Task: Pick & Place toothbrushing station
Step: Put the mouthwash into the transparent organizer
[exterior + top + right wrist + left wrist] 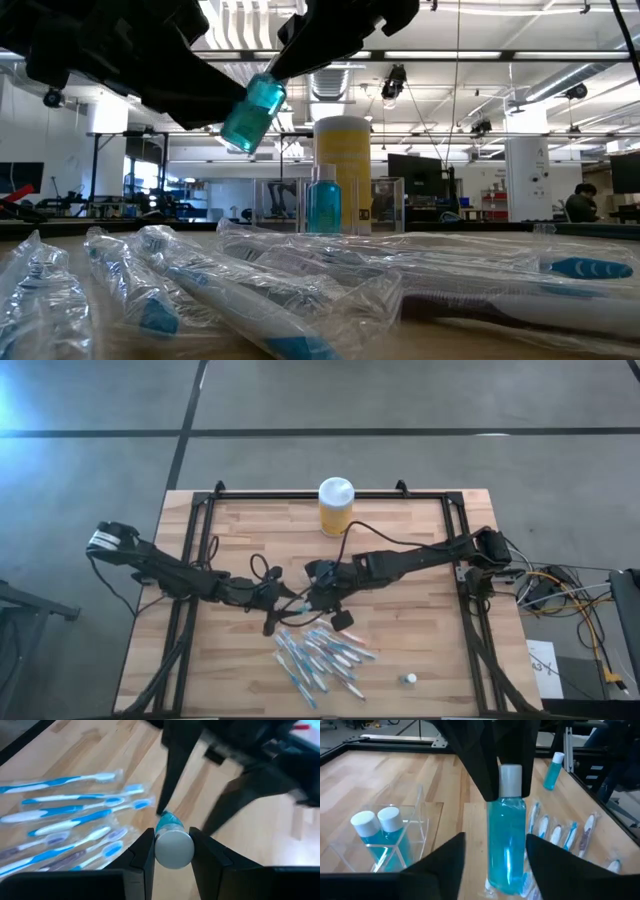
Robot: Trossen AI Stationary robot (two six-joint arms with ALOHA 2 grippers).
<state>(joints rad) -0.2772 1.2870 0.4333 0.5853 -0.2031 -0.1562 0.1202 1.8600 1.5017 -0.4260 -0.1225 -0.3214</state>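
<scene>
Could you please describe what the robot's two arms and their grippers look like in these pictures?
Both are slim black jointed arms. The left arm has a white label near its base and a looped black cable at the wrist. The right arm has a black cable arching over it. The left gripper and right gripper have flat, matte black fingers.

A blue bottle (506,840) with white cap, yellow jar (335,507) with white lid, pale striped wooden table (400,540).

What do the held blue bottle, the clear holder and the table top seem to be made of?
Bottle: likely clear glossy plastic; blue liquid shows through, with an opaque white cap.
Holder: probably transparent acrylic; thin flat walls with bright edges, wood visible through them.
Table: light wood in joined strips, matte; the grain and seams show.
</scene>
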